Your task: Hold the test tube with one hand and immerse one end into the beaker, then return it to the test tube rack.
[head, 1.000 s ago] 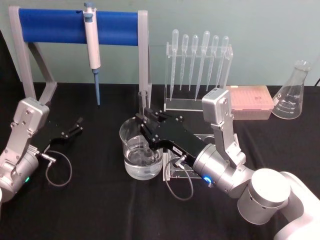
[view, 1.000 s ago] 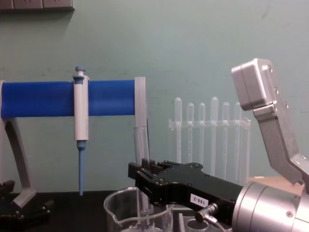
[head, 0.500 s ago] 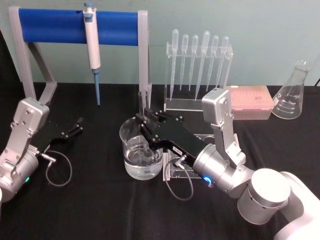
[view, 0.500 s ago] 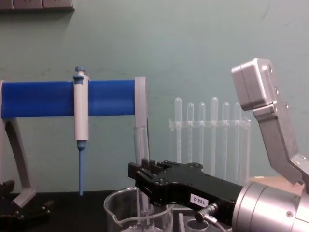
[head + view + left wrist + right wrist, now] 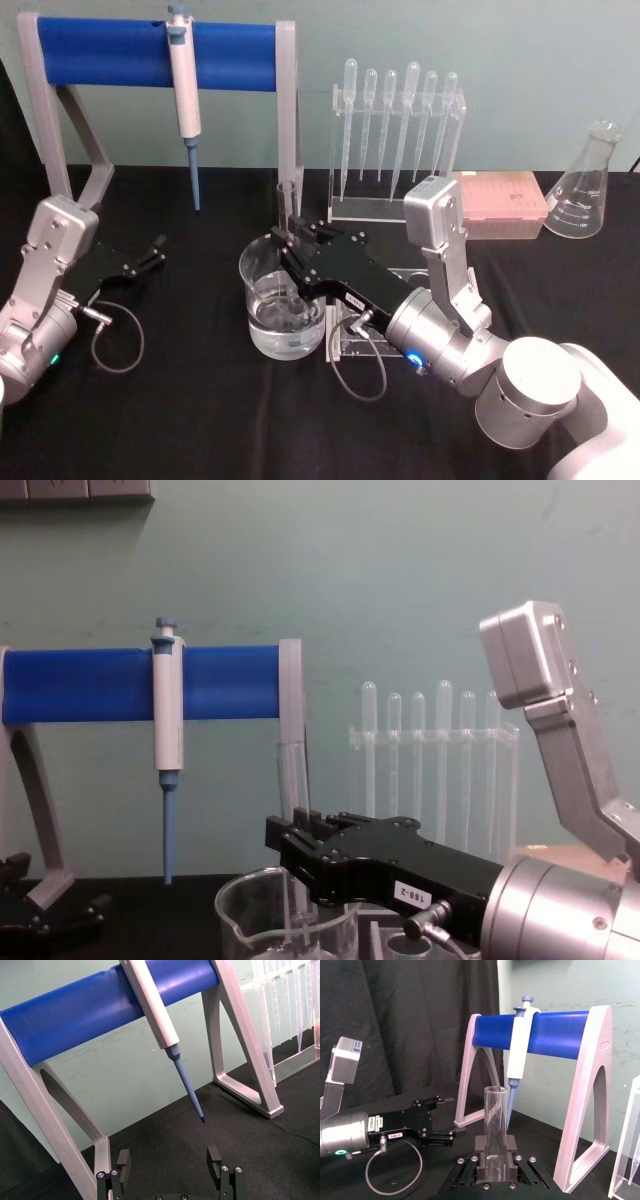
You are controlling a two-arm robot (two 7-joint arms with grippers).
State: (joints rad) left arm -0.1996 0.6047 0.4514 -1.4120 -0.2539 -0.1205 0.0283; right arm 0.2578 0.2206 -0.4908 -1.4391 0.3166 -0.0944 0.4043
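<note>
The test tube (image 5: pixel 286 205) stands upright with its lower end down inside the beaker (image 5: pixel 262 335), which holds some clear liquid at mid-table. My right gripper (image 5: pixel 288 240) is shut on the test tube just above the beaker's rim. From the side, the test tube (image 5: pixel 293 780) rises above the right gripper (image 5: pixel 291 842) and the beaker (image 5: pixel 240 920) sits below. The right wrist view shows the test tube (image 5: pixel 496 1120) clamped between the black jaws. My left gripper (image 5: pixel 155 252) rests open on the table at far left, holding nothing; its fingertips (image 5: pixel 214 1156) stand well apart.
A blue-barred stand (image 5: pixel 110 52) holding a white-and-blue pipettor (image 5: pixel 183 90) stands at the back left. A clear rack of plastic pipettes (image 5: pixel 395 130), a pink box (image 5: pixel 500 200) and a conical flask (image 5: pixel 585 185) line the back right. A clear holder (image 5: pixel 345 345) sits beside the beaker.
</note>
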